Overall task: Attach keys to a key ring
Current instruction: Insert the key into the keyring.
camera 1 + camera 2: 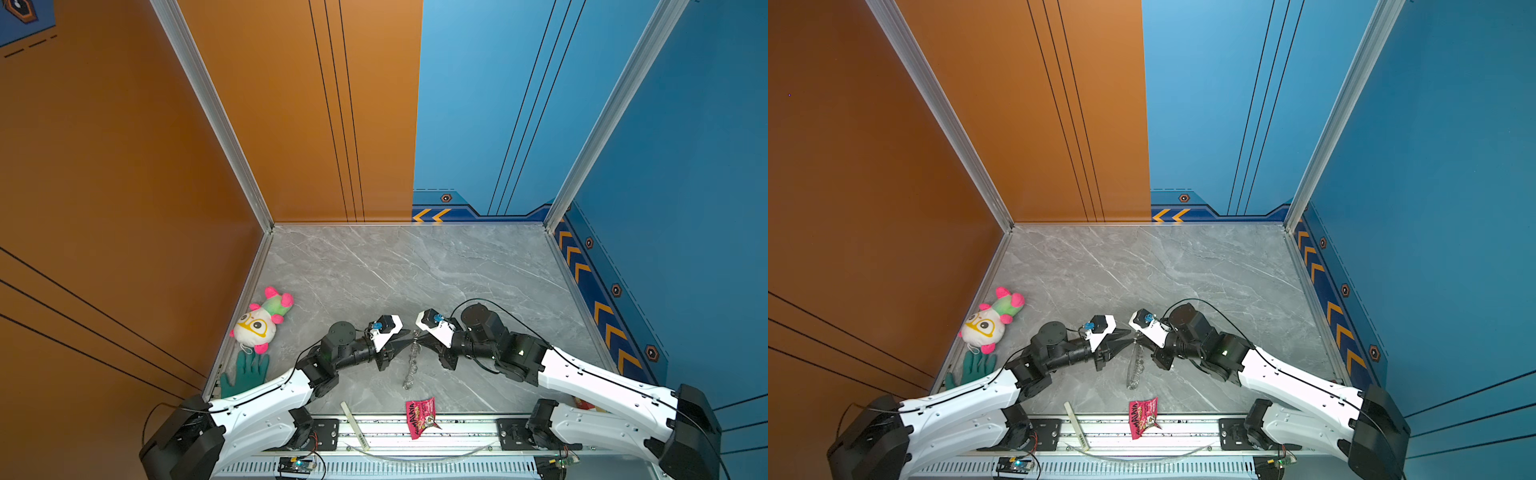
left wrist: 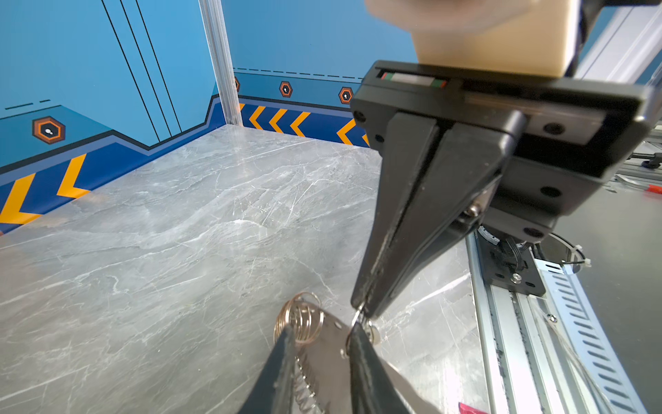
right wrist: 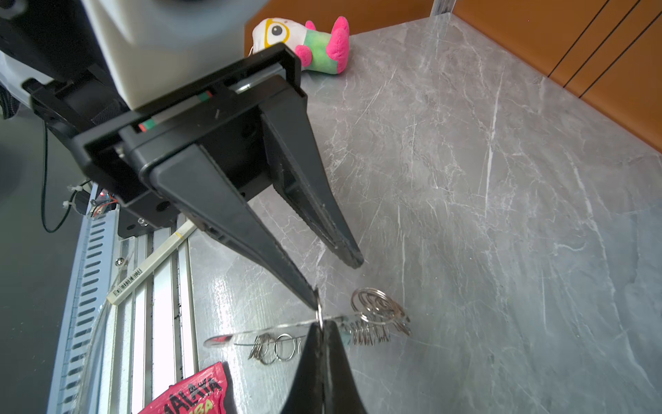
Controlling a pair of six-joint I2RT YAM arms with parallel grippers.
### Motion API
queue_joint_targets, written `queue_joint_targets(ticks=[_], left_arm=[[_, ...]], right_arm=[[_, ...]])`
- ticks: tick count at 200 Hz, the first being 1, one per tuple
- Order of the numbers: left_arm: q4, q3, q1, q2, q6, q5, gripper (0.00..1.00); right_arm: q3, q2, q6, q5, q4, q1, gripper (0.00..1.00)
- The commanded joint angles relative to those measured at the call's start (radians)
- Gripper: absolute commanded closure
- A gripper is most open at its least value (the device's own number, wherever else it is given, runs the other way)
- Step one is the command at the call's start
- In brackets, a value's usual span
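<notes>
The key ring point(image 1: 411, 361) is a flat pale band point(image 2: 329, 347) edged with many small silver rings point(image 3: 376, 312). It hangs from my right gripper down toward the marble tabletop, as both top views show point(image 1: 1136, 365). My right gripper point(image 3: 322, 328) is shut, pinching one small ring at the band's upper end; the left wrist view shows its closed tips point(image 2: 361, 312). My left gripper point(image 2: 322, 329) is open, its fingers standing on either side of the band, and one tip touches the same ring point(image 3: 317, 304). A small silver piece point(image 2: 374, 331) sits behind that ring. I cannot make out the keys.
A plush toy point(image 1: 262, 320) and a green glove point(image 1: 245, 372) lie by the orange left wall. A red snack packet point(image 1: 422, 417) and a white stick point(image 1: 353, 424) lie on the front rail point(image 1: 457, 428). Walls enclose the table on three sides.
</notes>
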Motion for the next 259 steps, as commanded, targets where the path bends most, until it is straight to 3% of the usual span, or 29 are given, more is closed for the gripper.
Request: queue_joint_targets(ticks=[1,48,132,160,207,259], left_arm=[[-0.046,0.026,-0.009,-0.014,0.038,0.009,0.73],[-0.053,0.035,-0.011,-0.01,0.036,0.043,0.73],[-0.053,0.039,-0.012,-0.02,0.016,0.093,0.77],[-0.052,0.05,-0.01,0.002,0.011,0.12,0.86],[0.022,0.019,0.011,-0.006,-0.027,0.159,0.92],[0.022,0.042,0.013,0.055,-0.032,0.242,0.87]], right_arm=[[0.085,0.012,-0.035,0.061,-0.13,0.015,1.0],[0.195,0.07,-0.095,0.137,-0.302,0.079,1.0],[0.219,0.081,-0.134,0.142,-0.313,0.083,1.0],[0.225,0.087,-0.146,0.132,-0.309,0.084,1.0],[0.197,0.073,-0.165,0.09,-0.278,0.076,1.0],[0.186,0.045,-0.174,0.057,-0.262,0.065,1.0]])
